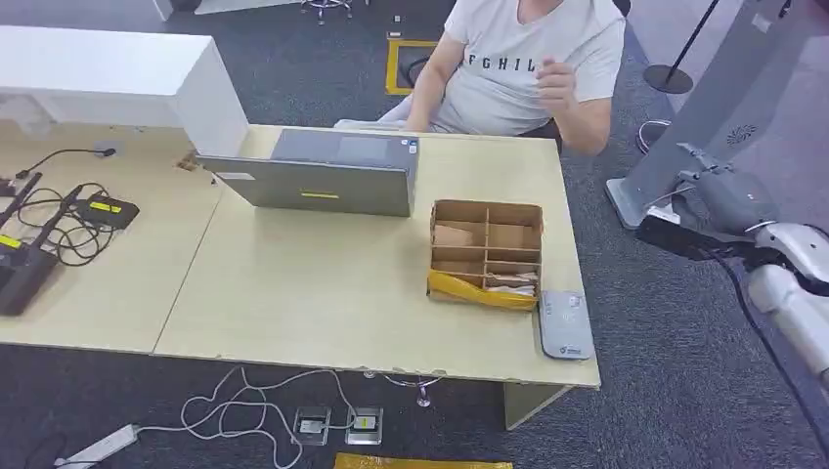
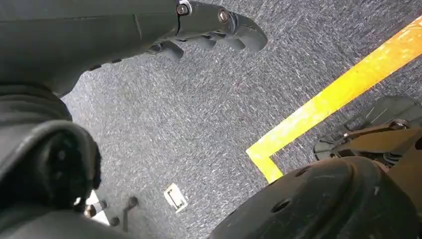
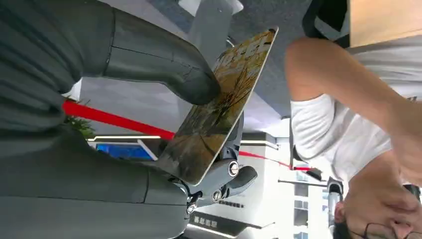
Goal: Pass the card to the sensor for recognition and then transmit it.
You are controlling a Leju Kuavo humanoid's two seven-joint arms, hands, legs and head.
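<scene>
Card [image 3: 219,109] lower corner hidden behind right hand [image 3: 164,114]; person [image 1: 528,63] cut off by frame edge.

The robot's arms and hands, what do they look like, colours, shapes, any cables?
The right arm is silver-white with rounded segments, a black section near the wrist and a dark cable trailing down. The right hand has a grey ribbed cover, a thick smooth grey thumb and darker fingers with round silver screws. The left hand is dark grey, its fingers also screw-jointed.
</scene>
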